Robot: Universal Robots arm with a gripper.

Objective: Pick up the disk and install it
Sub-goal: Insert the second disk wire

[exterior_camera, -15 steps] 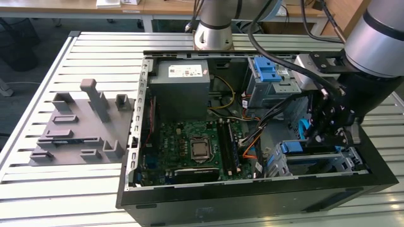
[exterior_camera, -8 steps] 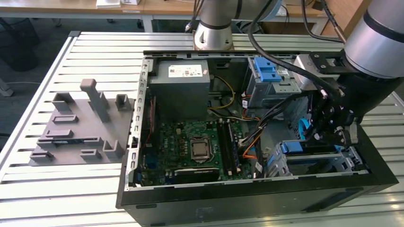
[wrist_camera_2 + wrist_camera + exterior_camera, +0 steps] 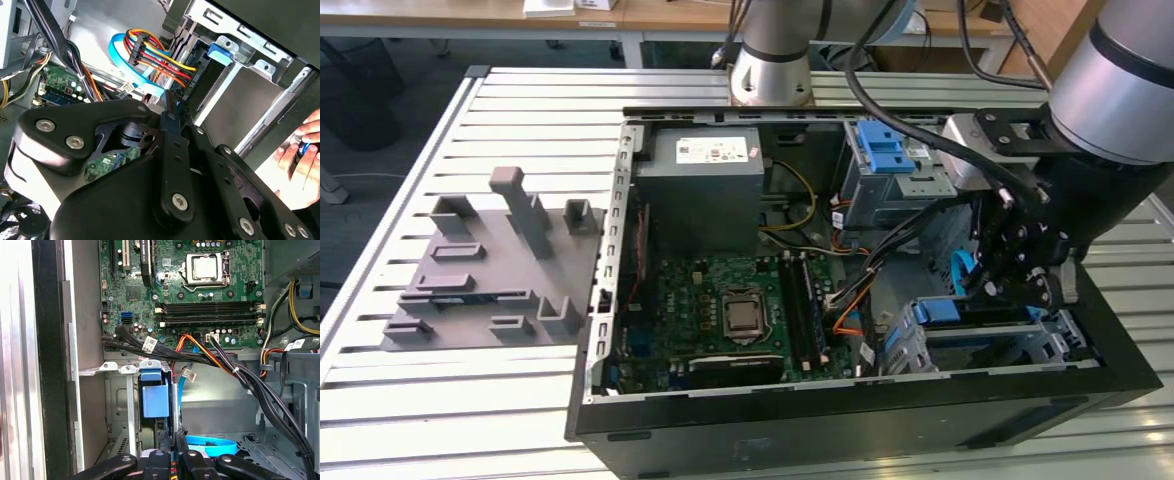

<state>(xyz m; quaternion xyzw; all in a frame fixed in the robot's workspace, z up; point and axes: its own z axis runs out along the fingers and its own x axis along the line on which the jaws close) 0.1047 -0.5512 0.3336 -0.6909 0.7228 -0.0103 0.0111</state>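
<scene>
Disk (image 3: 155,401) just beyond tool (image 3: 172,442)

Robotics lab, slatted aluminium workbench (image 3: 440,400), open computer case (image 3: 854,420)

even daylight fills the exterior view, with pale glare on the slatted table (image 3: 400,400) and deep shade inside the computer case (image 3: 854,440). in the second wrist view the black gripper links (image 3: 150,190) loom soft and blurred. the circuit board (image 3: 200,290) looks crisp in the first wrist view.
</scene>
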